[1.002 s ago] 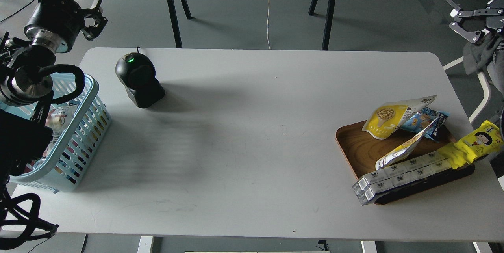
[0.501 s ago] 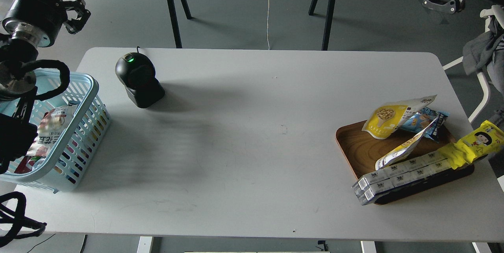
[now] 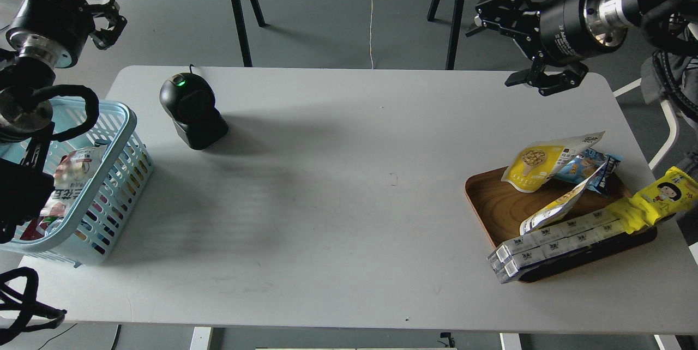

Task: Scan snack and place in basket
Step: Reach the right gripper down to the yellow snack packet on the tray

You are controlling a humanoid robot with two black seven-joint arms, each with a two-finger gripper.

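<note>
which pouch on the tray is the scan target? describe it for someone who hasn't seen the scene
Find the brown wooden tray at the table's right end. The snack leans on its far edge: a yellow-and-white pouch picturing a bowl of beige round pieces. The small blue bag beside it lacks that.

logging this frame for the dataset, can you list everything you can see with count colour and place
snack pouch: 1, yellow and white, on the tray's far edge
second yellow-white pouch: 1, tilted on the tray
small snack bag: 1, blue, on the tray behind the pouches
long packet: 1, yellow with a cartoon face, off the tray's right end
long boxes: 2, white and grey, along the tray's near edge
tray: 1, brown wood, table's right
basket: 1, light blue, table's left edge, holding packets
scanner: 1, black with a green light, far left of table
table: 1, white
left gripper: black, above the floor beyond the table
right gripper: black, open, over the table's far right edge
</note>
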